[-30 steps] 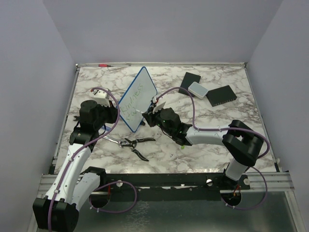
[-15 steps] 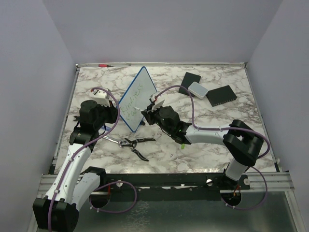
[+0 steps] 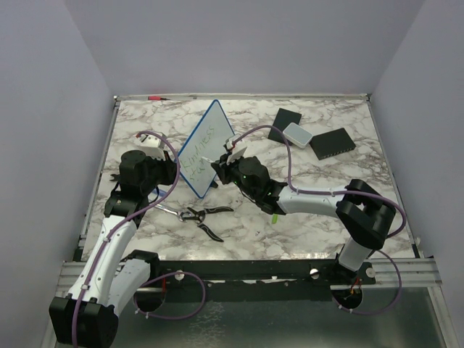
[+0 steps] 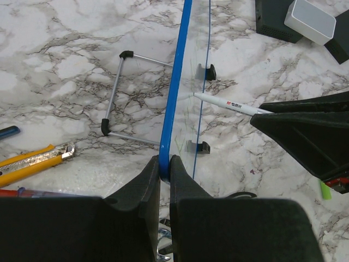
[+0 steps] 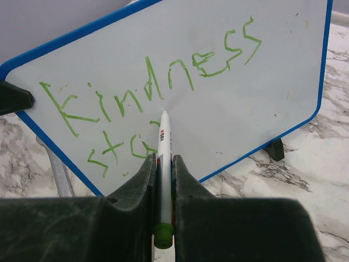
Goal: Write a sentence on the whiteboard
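The whiteboard (image 3: 206,148) is stood upright on the counter (image 3: 304,239), left of the middle. It is propped on a wire stand (image 4: 117,93) behind it, and its written face is turned toward the right arm. Its blue frame is gripped at the near end by the left pincer (image 4: 164,164), whose two fingers are clenched on the edge from both sides.

The sentence (image 5: 158,76) is set down in thin green strokes on two lines. "Kindness" is read on the upper line, and only "sta" can be made out on the lower one.

A white marker (image 5: 164,147) with a green rear end is grasped by the right pincer (image 5: 162,164), its barrel pinched between both fingers. Its tip is laid against the board face, just under "Kindness" and just right of the last green letter of the lower line.

Pliers (image 3: 201,216) are seen lying on the counter just in front of the board, between the two arms. Two black pads (image 3: 332,143) are placed at the far right, well apart from the board, with a small white box (image 3: 296,133) between them. A yellow utility knife (image 4: 32,161) is caught at the left edge of the left wrist view.
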Motion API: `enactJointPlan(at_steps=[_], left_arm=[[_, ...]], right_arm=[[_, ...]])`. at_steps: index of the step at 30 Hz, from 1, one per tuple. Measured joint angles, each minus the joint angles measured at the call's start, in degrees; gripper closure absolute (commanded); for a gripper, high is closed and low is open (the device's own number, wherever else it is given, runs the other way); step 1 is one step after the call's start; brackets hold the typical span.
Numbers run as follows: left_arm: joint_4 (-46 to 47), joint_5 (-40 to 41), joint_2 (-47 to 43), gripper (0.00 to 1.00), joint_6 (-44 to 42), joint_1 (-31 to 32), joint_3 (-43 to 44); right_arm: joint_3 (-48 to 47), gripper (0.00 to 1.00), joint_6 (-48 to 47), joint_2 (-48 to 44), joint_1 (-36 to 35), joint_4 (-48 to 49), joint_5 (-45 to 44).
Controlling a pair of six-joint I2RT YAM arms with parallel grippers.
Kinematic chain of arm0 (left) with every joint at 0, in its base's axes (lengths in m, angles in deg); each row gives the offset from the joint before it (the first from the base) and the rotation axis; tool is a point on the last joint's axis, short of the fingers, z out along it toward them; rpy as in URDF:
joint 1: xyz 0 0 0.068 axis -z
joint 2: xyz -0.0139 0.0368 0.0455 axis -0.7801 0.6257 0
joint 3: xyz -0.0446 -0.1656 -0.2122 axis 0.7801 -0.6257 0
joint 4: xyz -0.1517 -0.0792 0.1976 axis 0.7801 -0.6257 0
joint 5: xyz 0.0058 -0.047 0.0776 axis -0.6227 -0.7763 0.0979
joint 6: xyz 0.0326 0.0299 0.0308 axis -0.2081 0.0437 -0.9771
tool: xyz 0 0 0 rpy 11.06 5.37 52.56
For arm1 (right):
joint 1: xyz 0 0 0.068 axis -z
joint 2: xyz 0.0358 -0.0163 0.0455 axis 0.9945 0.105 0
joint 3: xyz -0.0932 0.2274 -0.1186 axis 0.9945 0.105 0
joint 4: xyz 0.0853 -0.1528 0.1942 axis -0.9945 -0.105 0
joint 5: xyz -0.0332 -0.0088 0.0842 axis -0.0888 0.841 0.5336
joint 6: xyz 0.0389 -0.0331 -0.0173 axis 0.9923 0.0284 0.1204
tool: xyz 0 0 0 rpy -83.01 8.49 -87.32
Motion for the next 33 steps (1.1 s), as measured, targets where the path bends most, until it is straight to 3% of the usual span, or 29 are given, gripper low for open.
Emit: enactJointPlan(at_steps=[33], left_arm=[[0.0, -0.04, -0.02, 1.0, 0.09, 0.04, 0.0]], right_arm=[[2.38, 0.99, 0.11, -1.49, 0.15, 0.0, -1.49]])
